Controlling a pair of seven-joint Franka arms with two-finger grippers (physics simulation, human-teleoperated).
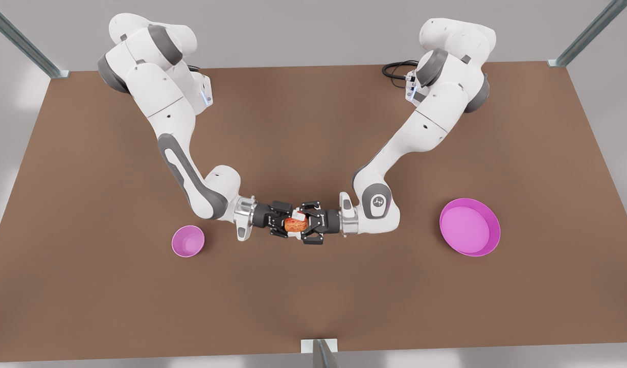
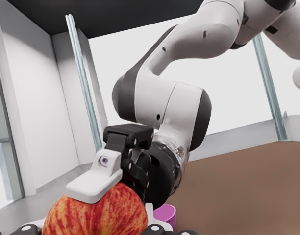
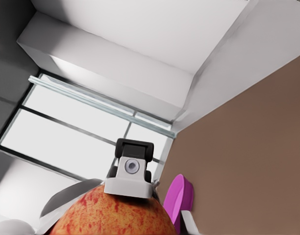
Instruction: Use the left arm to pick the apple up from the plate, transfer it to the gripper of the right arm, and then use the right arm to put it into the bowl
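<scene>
In the front view, at centre, the left gripper (image 1: 300, 224) from the frame's right and the right gripper (image 1: 288, 223) from the left both appear clamped on the apple (image 1: 294, 224), held above the table (image 1: 313, 306). Before the left lets go, the right's hold should be firm and centred. Count: one apple, one bowl (image 1: 187, 250) at lower left, one plate (image 1: 492, 240) at right, two grippers. In the left wrist view, the right gripper's fingertip (image 2: 98, 178) presses on the apple (image 2: 93, 215) at the lower left. In the right wrist view, the left gripper's fingertip (image 3: 130, 176) rests on the apple (image 3: 115, 215) at the bottom.

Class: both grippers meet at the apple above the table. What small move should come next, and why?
Probably the left gripper should open: it and the right gripper both appear closed on the apple, which the right must carry to the bowl.
</scene>
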